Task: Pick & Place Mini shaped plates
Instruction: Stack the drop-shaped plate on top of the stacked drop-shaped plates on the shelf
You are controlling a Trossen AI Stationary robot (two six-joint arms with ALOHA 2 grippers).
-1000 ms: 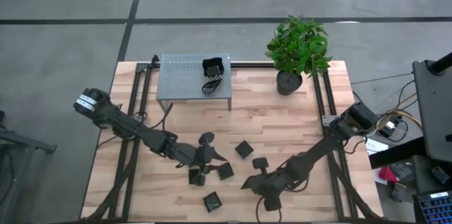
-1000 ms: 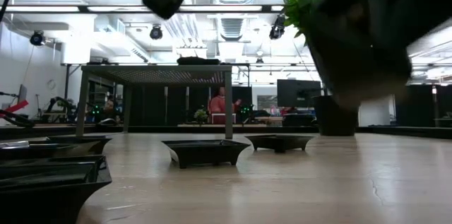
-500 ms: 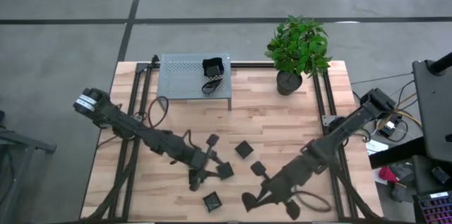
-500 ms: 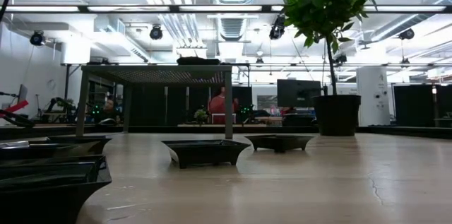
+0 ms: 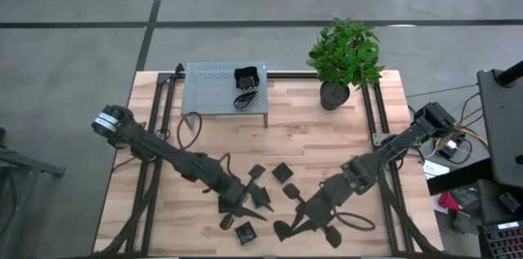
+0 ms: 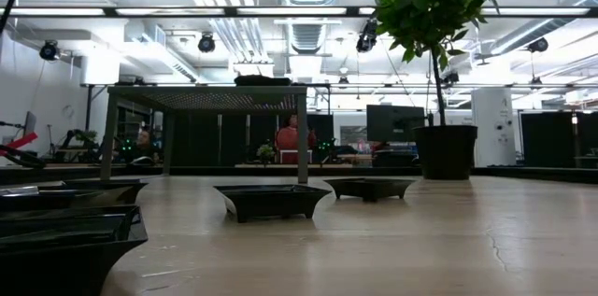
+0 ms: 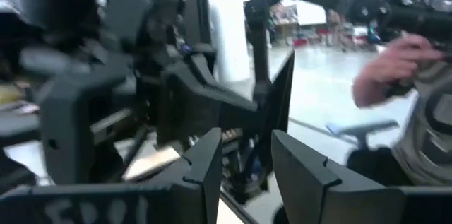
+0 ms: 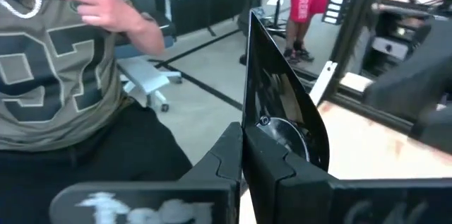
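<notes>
Several mini shaped plates, small dark dishes (image 5: pixel 282 171), lie flat on the wooden table (image 5: pixel 327 145) between my two arms; the low view shows some of them (image 6: pixel 271 200) resting on their bases. My left gripper (image 5: pixel 255 179) is over the table's near middle, part open and empty. My right gripper (image 5: pixel 288 225) is above the near edge, shut on a leaf-shaped plate (image 8: pixel 282 90). Neither gripper shows in the low view. My left gripper has nothing between its two fingers (image 7: pixel 296 171). The fingers point about level. My right gripper's plate stands on edge beyond them, clear of the table. My right gripper pinches the leaf-shaped plate at its broad lower rim (image 8: pixel 265 136) between its two shut fingers (image 8: pixel 233 157). The fingers point roughly level. The plate stands up beyond them, pointed end up, clear of the table.
A grey perforated stand (image 5: pixel 225 91) with a black object on it (image 5: pixel 248 79) is at the table's far left. A potted plant (image 5: pixel 343 59) stands at the far right. A person (image 8: pixel 70 75) sits beyond the table, with a raised hand (image 7: pixel 395 68).
Both grippers have risen out of the low view and tipped from pointing down toward level, the right one carrying its plate clear of the table. Both grippers have also gone a little toward the table's near edge.
</notes>
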